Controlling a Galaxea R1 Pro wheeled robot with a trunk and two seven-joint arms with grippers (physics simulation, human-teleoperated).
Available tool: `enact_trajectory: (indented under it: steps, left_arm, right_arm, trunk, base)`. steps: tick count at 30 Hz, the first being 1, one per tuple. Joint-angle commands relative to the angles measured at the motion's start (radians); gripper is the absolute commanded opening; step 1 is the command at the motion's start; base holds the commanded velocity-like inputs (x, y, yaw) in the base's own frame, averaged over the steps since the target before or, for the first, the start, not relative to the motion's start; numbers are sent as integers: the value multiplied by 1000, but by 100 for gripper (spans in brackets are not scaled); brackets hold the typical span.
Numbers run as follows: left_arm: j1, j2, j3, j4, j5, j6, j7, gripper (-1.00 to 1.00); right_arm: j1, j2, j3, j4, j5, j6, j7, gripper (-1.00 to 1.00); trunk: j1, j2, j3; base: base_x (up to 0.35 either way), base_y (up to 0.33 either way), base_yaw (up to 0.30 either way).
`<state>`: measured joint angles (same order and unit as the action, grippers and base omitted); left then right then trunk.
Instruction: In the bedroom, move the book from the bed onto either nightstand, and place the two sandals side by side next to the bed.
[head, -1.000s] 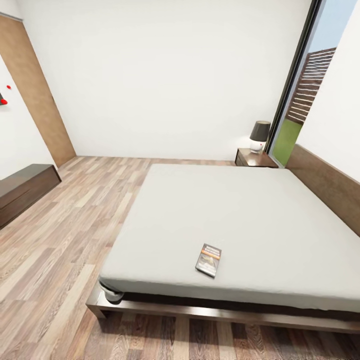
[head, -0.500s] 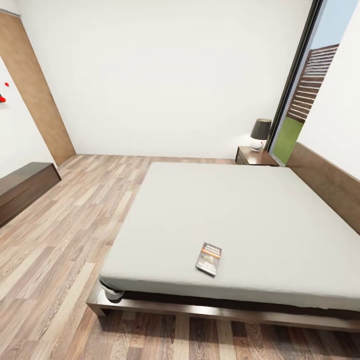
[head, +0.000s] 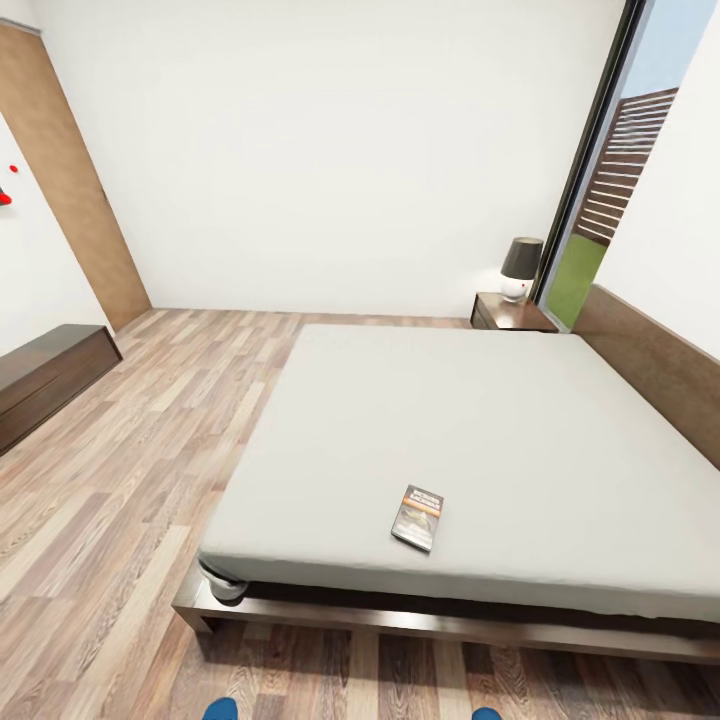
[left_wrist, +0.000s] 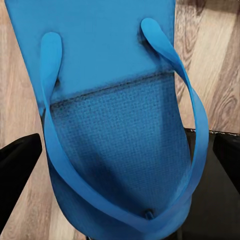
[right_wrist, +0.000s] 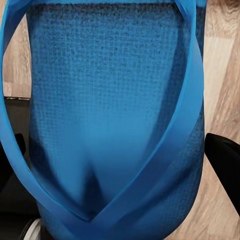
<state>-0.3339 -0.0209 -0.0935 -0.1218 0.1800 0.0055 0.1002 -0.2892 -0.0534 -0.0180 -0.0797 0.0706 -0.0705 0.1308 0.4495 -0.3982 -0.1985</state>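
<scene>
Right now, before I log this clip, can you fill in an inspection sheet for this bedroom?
Surface: wood floor, grey bed.
Job's things: book flat near the bed's foot edge; nightstand by the headboard; sandal at left tool, sandal at right tool.
Clutter: lamp on nightstand.
Tools: dark fingers flank each sandal; grip unclear.
Cables: nothing seen.
Surroundings: window, low cabinet.
</scene>
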Motion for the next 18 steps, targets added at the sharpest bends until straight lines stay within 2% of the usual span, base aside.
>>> enact_trajectory:
  steps: [1, 8, 13, 16, 18]
  left_arm:
    - [-1, 0, -9, -1, 10, 1, 5, -100]
    - [-8, -6, -8, -4, 11, 1, 5, -100]
    - [-36, -13, -8, -5, 12, 4, 5, -100]
    - [-58, -14, -9, -4, 13, 35, 3, -100]
    - [-75, -14, -8, -4, 16, 87, -1, -100]
  right_arm:
    - [-1, 0, -2, 1, 7, -4, 3, -100]
    - [-1, 0, -2, -14, 8, -3, 0, -100]
    - [-1, 1, -2, -38, 8, -1, -7, -100]
    - [-1, 1, -2, -56, 8, 0, -8, -100]
    - [-1, 1, -2, -71, 8, 1, -10, -100]
  trunk:
    - [0, -2, -2]
    - [0, -2, -2]
    - [0, -2, -2]
    - [0, -2, -2]
    - [0, -2, -2]
  base:
    - [0, 0, 0]
    - [0, 0, 0]
    - [0, 0, 0]
    - [0, 0, 0]
    - [0, 0, 0]
